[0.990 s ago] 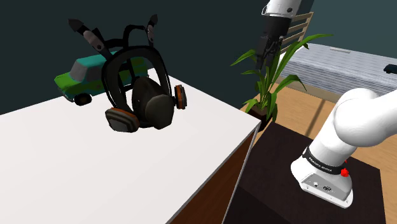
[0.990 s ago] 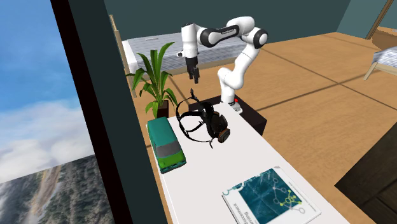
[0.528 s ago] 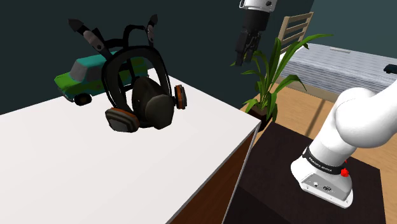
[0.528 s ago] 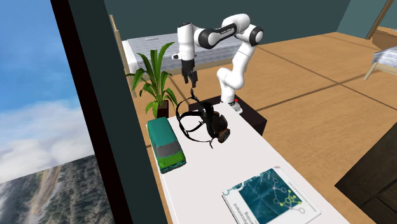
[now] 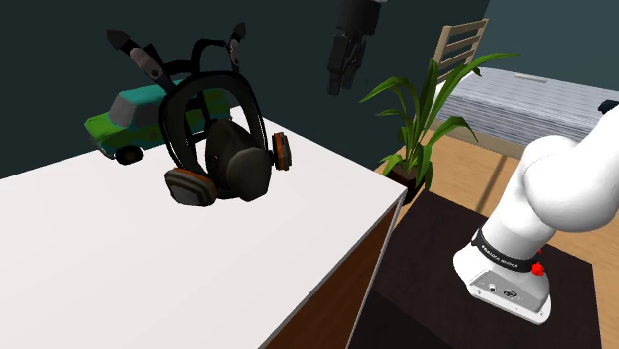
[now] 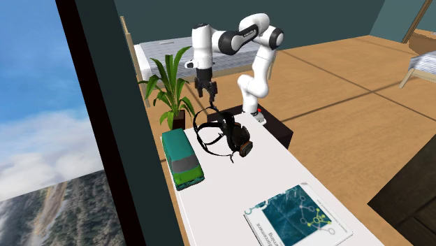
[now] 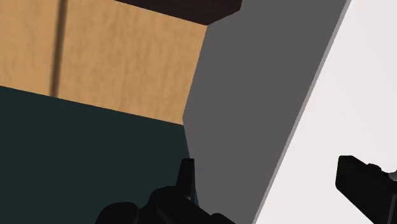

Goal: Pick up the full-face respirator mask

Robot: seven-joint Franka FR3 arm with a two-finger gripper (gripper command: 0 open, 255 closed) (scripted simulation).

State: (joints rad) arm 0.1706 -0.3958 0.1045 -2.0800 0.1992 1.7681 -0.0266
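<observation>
Shoulder view: approach step, judging by fingers (image 5: 334, 79) spread, empty, high right of respirator mask (image 5: 213, 149) upright on counter (image 5: 149, 278); second exterior: above its stand-side end; wrist: over counter edge; next probably descend, close.

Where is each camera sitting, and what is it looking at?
Shoulder view: beside the stand, looking down over the white table at the mask; it shows the lower arm and the gripper high up.
Second exterior view: high beyond the table's far end, facing back along it towards the whole arm.
Wrist view: on the hand, looking down at the table's edge and the wood floor; black shapes low down, unclear what.
Shared: both outside views show the mask, green toy car, plant and gripper.
</observation>
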